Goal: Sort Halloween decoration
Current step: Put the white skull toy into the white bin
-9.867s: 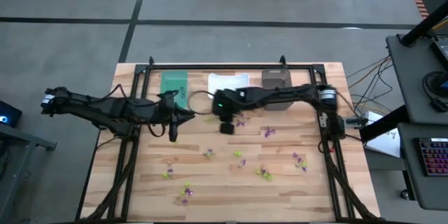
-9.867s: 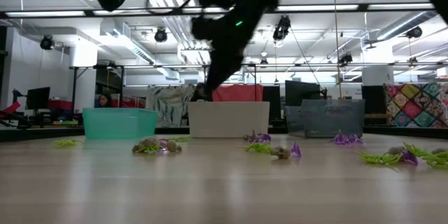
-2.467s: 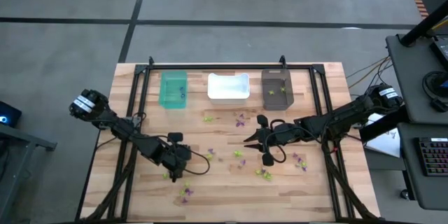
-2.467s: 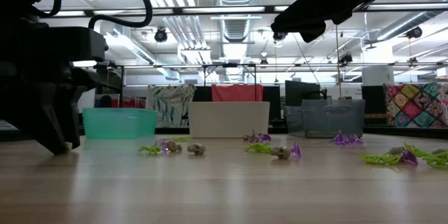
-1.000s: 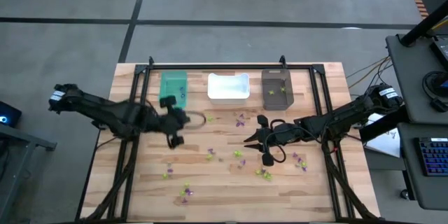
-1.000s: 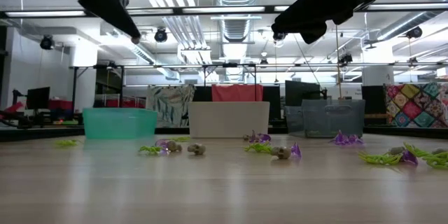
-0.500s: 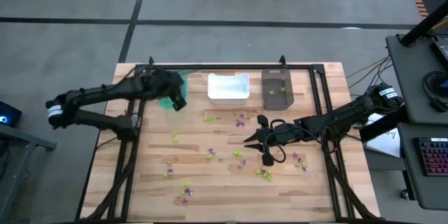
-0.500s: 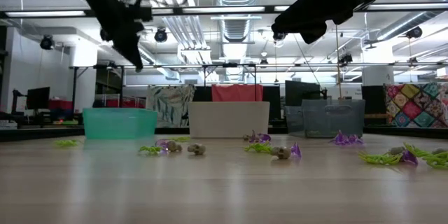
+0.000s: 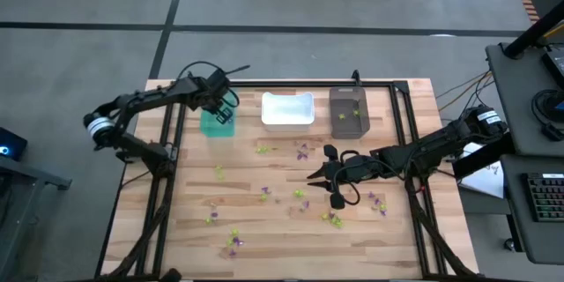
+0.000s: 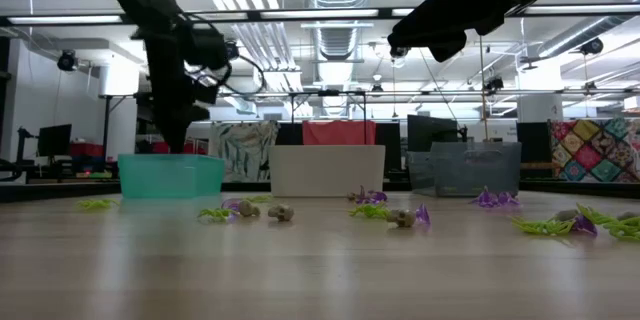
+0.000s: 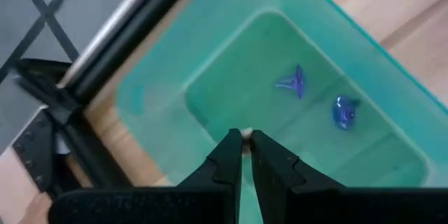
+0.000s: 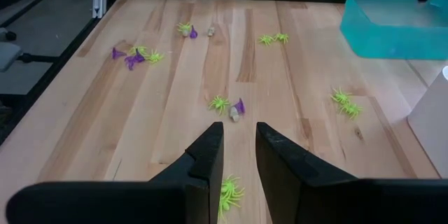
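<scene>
The left gripper (image 9: 222, 116) hung over the teal bin (image 9: 208, 126), its fingers pinched almost together on a tiny pale piece at their tips, too small to identify; two purple trinkets (image 11: 295, 82) lay inside the bin, apart from each other, so purple sorting had begun. The right gripper (image 9: 310, 175) waited well out from the teal bin over mid-table, jaws partly apart and holding nothing. Sorting looked early: most of the Halloween decoration (image 9: 300, 194) lay scattered on the table (image 9: 397, 238) in front of the bins, in purple, lime-green and pale pieces; the dark brown bin (image 9: 349, 123) showed a few green specks; the white bin (image 9: 287, 122) appeared empty. The trinkets lay in mixed directions; long axes too small to judge.
</scene>
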Controlling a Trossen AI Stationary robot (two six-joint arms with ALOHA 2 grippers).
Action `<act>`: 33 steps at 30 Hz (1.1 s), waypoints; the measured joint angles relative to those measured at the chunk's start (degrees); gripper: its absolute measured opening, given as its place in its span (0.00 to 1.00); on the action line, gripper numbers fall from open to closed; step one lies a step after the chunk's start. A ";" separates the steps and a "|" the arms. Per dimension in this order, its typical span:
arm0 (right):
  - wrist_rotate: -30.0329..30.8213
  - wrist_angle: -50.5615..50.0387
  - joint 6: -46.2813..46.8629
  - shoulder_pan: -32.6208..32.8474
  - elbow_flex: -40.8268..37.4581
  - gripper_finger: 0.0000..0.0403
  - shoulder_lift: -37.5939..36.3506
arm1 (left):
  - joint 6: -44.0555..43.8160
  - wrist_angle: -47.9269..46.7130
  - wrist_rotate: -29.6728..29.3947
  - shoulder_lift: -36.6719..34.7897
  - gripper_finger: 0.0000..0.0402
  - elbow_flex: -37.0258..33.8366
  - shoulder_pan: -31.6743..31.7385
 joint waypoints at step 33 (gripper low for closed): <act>0.04 0.00 0.20 0.00 -0.55 0.19 0.00 | 1.23 0.57 -0.43 6.15 0.00 0.00 -0.55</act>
